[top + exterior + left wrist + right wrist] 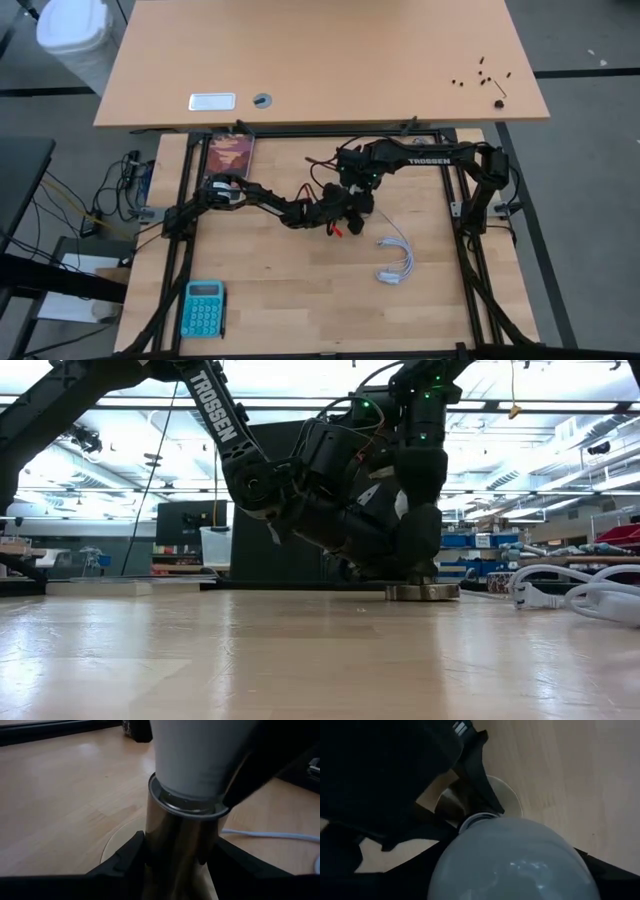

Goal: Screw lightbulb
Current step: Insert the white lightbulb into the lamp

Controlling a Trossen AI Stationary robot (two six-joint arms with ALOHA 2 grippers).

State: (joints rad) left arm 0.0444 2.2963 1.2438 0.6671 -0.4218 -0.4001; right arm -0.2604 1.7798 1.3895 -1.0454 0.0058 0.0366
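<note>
Left wrist view shows the lightbulb point(200, 760) standing upright, its silvery base seated in a metal socket point(180, 845), long axis vertical, dome pointing up toward the right arm. The left pincer point(181, 862) pinches the socket barrel from both sides, one finger point(125, 857) on each flank, holding it down on the desk point(60, 805). Right wrist view looks down along that same axis: the dome fills the lower frame, the neck meets the socket below, and the round base disc shows on the wood just behind. The right pincer point(362, 192) is on the dome from above; whether its fingers are clamped or loose, cannot tell.

High view puts both pincers meeting near desk center, slightly toward the far edge. White cable point(395, 262) coils toward the near right, well apart from the arms. Calculator point(203, 308) sits at the near left corner, book point(231, 153) at the far left. My read: turning about the vertical axis has open room; the left arm's fingers close beside the neck are the only crowding.
</note>
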